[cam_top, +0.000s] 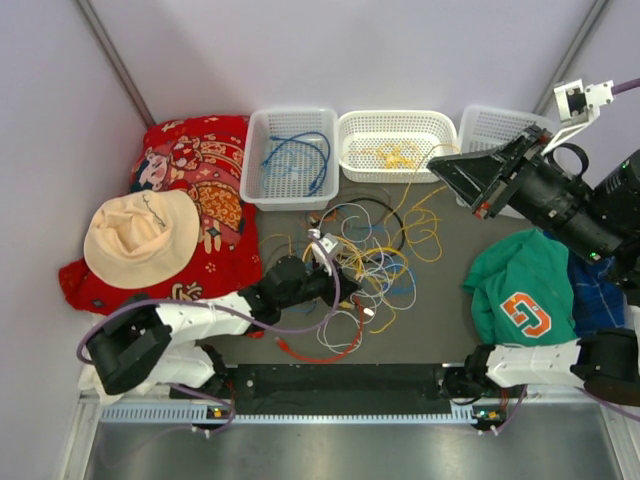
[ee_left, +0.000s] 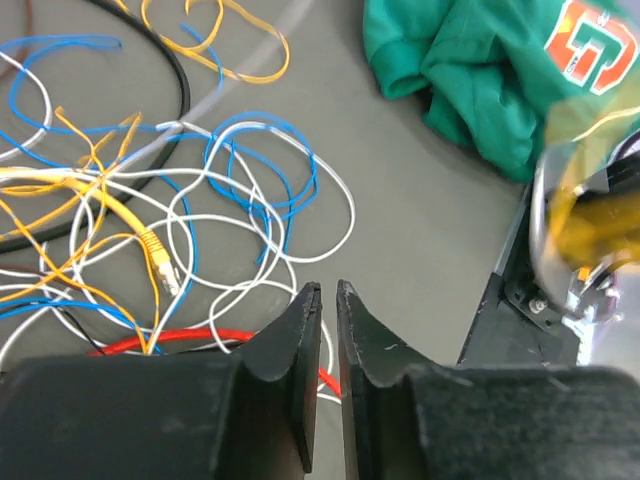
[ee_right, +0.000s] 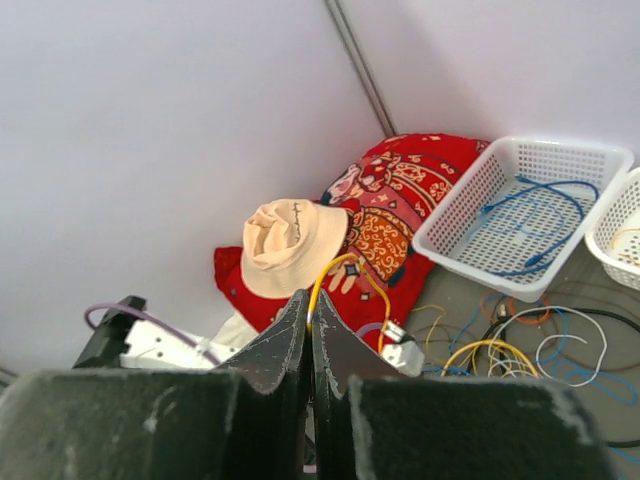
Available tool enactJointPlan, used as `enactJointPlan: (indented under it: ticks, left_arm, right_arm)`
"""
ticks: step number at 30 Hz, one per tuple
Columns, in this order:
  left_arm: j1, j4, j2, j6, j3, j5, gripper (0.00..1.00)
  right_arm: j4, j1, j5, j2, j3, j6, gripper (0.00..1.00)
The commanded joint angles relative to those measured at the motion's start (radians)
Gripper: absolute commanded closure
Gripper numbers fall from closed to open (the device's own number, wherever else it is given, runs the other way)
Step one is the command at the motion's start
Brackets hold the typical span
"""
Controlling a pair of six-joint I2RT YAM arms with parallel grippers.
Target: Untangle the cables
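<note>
Cables point(cam_top: 372, 262) lie in one messy heap in the middle of the table point(cam_top: 440, 320), with yellow, white, blue, red and black all looped together. They look thin, light and bendy. I think a hard pull would only make tighter knots, so a plug end like the yellow plug point(ee_left: 158, 258) seems best to hold. The left gripper point(ee_left: 328, 290) hovers above the heap, fingers almost together. A red cable point(ee_left: 180, 338) shows in the slit, but I cannot tell if it is pinched. The right gripper point(ee_right: 310, 298) is up high, clamped on a yellow cable point(ee_right: 340, 262). White baskets point(cam_top: 290, 203) stand behind.
</note>
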Motion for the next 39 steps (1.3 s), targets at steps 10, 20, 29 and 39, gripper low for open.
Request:
enactJointPlan:
  ticks: [10,20,29,39]
  left_arm:
    - [-0.002,0.313,-0.302,-0.017,-0.138,-0.128,0.01]
    - [-0.002,0.422,-0.156,0.048,-0.048,0.007,0.01]
    - [0.001,0.557,0.066,0.054,0.077,0.049,0.39]
    - [0.015,-0.216,0.091,-0.094,0.17,-0.177,1.0]
  right_arm:
    - [0.047,0.013,0.01,0.028,-0.042,0.001,1.0]
    - [0.061,0.015,-0.057,0.048,-0.041,0.038,1.0]
    - [0.047,0.015,-0.076,0.045,-0.056,0.047,1.0]
    - [0.113,0.015,0.142,-0.007,-0.058,-0.074,1.0]
